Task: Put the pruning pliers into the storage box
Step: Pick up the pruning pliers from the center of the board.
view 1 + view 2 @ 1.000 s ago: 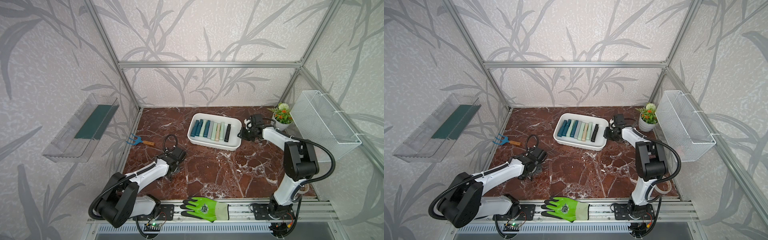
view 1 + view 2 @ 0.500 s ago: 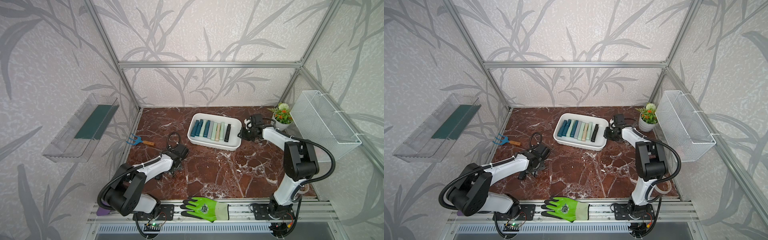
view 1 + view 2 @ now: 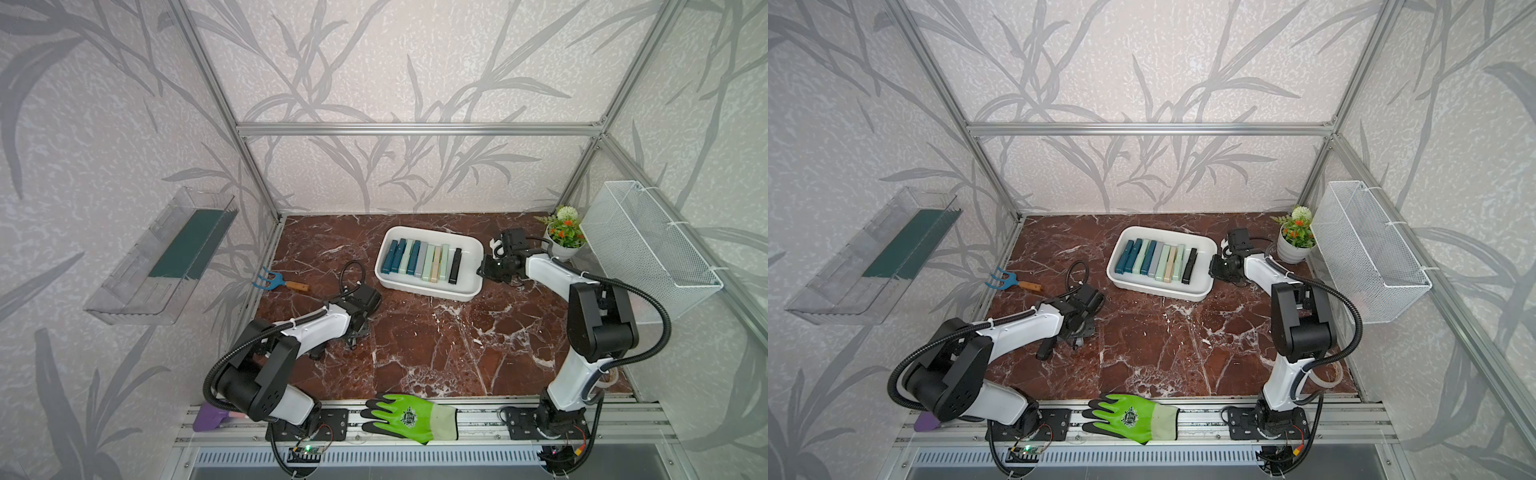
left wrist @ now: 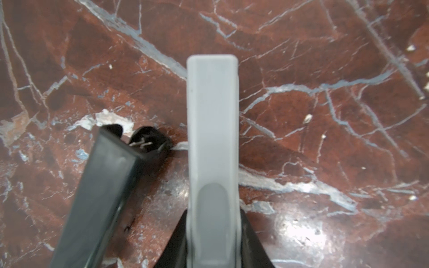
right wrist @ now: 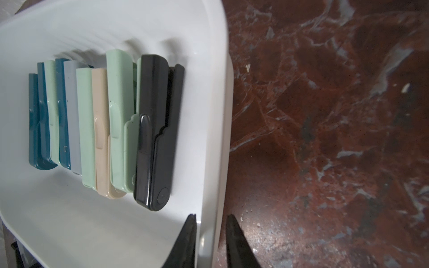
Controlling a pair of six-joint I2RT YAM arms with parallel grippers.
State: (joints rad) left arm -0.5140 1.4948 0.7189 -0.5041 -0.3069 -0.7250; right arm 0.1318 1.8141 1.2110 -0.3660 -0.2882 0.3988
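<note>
My left pincer (image 4: pixel 213 214) has just clenched on the grey pruning pliers (image 4: pixel 212 116) on the counter (image 4: pixel 325 143), a black pair (image 4: pixel 104 185) lying just beside. My right pincer (image 5: pixel 210 224) grips the storage box (image 5: pixel 217 116) by its rim, so I judge that carrying across comes next.

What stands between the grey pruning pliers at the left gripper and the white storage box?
Nothing visible. Only bare marble table lies between the grey pruning pliers at the left gripper and the storage box. The black pruning pliers lie beside them, away from the box; the blue hand rake lies aside.
</note>
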